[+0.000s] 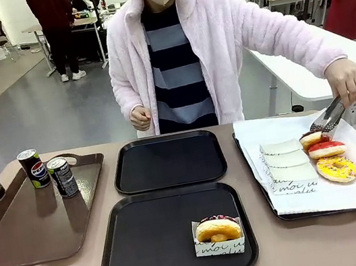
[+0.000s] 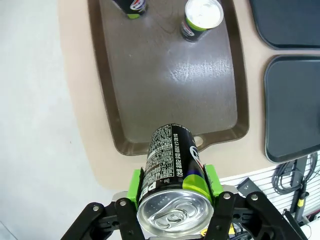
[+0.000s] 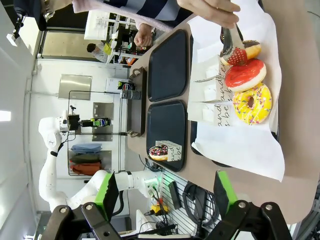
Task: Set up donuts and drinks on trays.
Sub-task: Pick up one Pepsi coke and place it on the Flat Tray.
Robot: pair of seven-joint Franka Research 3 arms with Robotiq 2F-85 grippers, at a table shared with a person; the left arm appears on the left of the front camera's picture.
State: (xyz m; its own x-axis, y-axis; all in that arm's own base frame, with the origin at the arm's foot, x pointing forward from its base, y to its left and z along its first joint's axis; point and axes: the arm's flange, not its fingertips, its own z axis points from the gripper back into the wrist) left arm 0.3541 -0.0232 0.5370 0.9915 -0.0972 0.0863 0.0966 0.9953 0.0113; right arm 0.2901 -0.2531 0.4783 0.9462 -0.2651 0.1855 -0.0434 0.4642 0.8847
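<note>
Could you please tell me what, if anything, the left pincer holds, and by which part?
The left pincer holds a Pepsi can by its sides, near the silver top.

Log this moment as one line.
left gripper: holds can | right gripper: open | person: tongs on donut | near tray: sleeved donut

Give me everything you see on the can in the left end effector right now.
The slim black metal can has a silver top with its pull tab unopened, white fine print down one side, and a Pepsi logo with a green patch near the top. It stands upright, clamped near its top between the left end effector's green pads, held above the glossy brown tray's rim.
</note>
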